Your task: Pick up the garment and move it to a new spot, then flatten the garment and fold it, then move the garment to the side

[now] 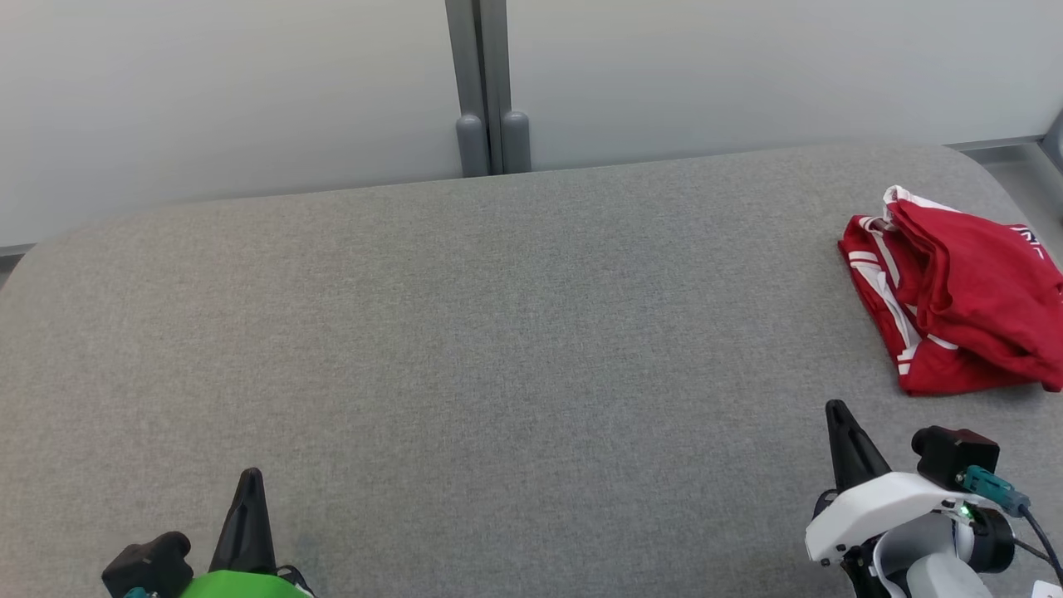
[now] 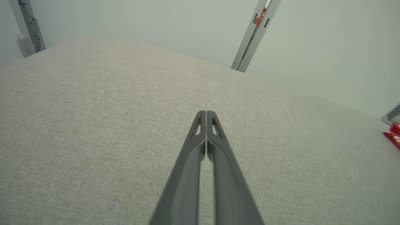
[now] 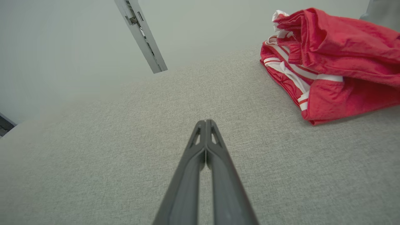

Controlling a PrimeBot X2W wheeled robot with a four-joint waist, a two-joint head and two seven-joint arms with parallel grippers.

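The garment (image 1: 963, 291) is red with white stripes and lies folded in a loose bundle at the far right of the grey fabric table (image 1: 465, 349). It shows large at the upper right of the right wrist view (image 3: 337, 56), and a red sliver of the garment (image 2: 394, 136) peeks in at the left wrist view's right edge. My right gripper (image 1: 835, 409) is shut and empty, a short way in front of the bundle and to its left, its tips pressed together (image 3: 205, 122). My left gripper (image 1: 250, 475) is shut on nothing at the lower left (image 2: 206, 113).
A pale wall with a grey vertical post (image 1: 486, 91) runs behind the table's far edge. The table's rounded corners fall away at the left and right. Bare grey fabric spreads between the two grippers.
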